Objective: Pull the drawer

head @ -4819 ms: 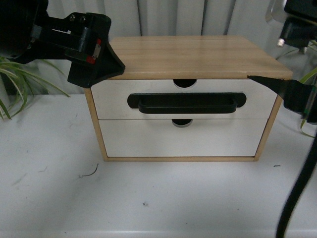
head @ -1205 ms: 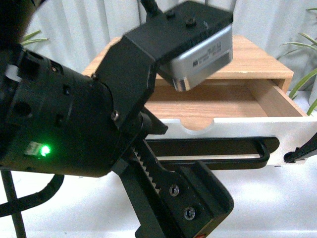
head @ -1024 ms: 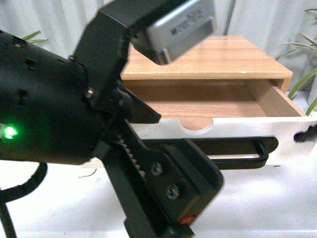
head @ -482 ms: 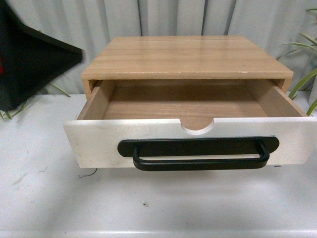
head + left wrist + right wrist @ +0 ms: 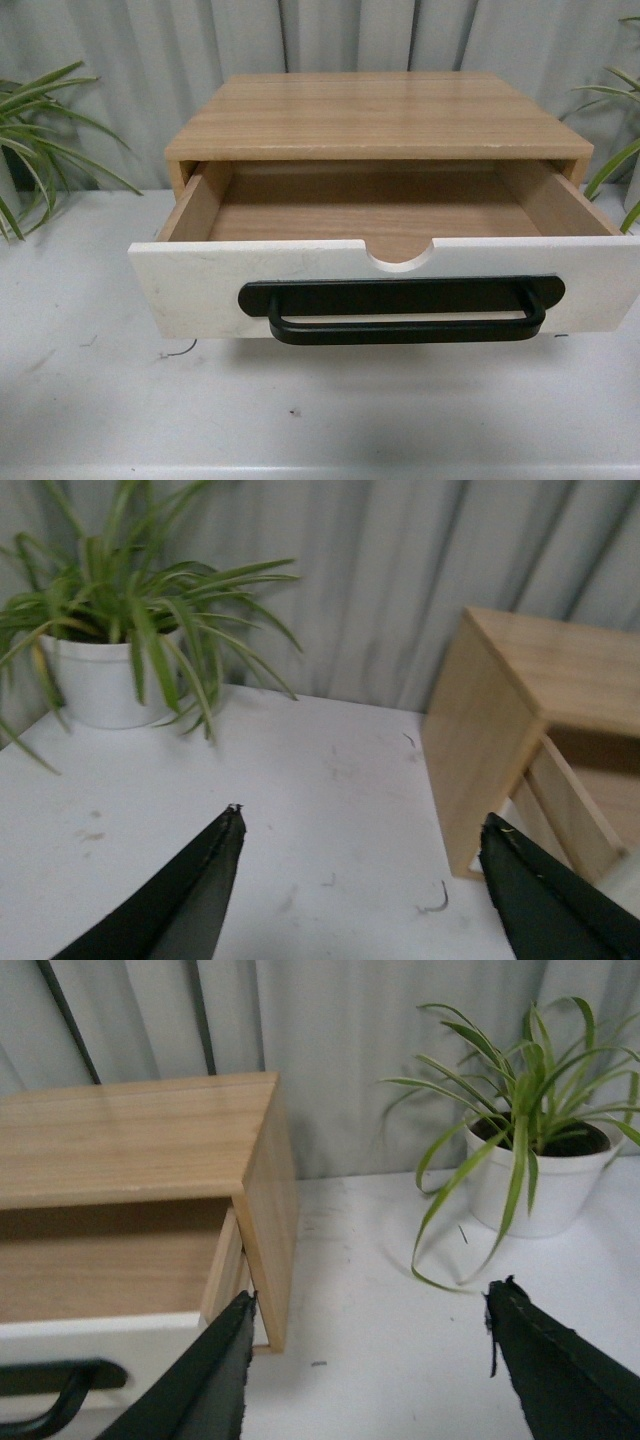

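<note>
Drawer: my task's drawer (image 5: 200, 290) stands far out of the wooden cabinet (image 5: 380, 115). Its white front faces me, and its light wood sides and wooden bottom are in view.
Handle: a long black bar handle (image 5: 400, 310) runs across the white front, just below the half-round notch (image 5: 400, 258) in the top edge.
My left end effector (image 5: 362, 818): the fingers are wide apart and grip nothing. It hangs over the white surface (image 5: 250, 780) beside the cabinet's left wall, apart from the drawer.
My right end effector (image 5: 372, 1295): the fingers are wide apart here too and hold nothing. It hangs over the surface off the cabinet's right corner, with the drawer front just beside one finger.
Left plant (image 5: 100, 685): it sits in a white pot on the surface, well apart from the cabinet.
Right plant (image 5: 535, 1175): it also sits in a white pot, near the cabinet's right side.
Thread (image 5: 437, 900): a small curled strand lies on the surface by the cabinet's foot.
</note>
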Robot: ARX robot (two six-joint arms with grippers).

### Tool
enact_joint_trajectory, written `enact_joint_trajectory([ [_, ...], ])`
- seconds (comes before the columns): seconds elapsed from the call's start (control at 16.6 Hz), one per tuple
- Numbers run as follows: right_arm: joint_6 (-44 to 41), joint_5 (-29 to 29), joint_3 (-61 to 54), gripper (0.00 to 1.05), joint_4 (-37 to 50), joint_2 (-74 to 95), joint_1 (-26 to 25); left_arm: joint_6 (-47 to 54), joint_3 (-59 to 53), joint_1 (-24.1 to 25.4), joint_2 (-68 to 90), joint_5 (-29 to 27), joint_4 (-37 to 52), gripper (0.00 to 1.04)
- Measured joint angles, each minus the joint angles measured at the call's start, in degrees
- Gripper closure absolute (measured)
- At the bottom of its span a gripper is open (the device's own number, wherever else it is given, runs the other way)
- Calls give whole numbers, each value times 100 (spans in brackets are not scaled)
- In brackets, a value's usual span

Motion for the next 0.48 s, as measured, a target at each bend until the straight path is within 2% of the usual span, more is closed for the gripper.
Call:
enact_joint_trajectory([
  [0.06, -70, 422, -138, 42, -660, -754, 238, 273, -258, -363, -568, -103, -315, 43],
  [0.12, -114, 1025, -188, 54, -1121, -1453, 710, 407, -297, -616, -879, -350, -442, 56],
  [0.18, -153, 1200, -256, 66, -1185, -1915, 1106, 485, -297, -804, -1104, -612, -601, 68],
  [0.3, -173, 1333, -492, 90, -1294, -2138, 1075, 514, -424, -1189, -1405, -968, -562, 92],
  [0.36, -175, 1333, -603, 101, -1351, -2240, 1084, 514, -466, -1335, -1543, -1102, -866, 103],
  [0.48, -190, 1333, -693, 103, -1419, -2531, 1084, 527, -466, -1598, -1849, -1384, -1036, 103],
])
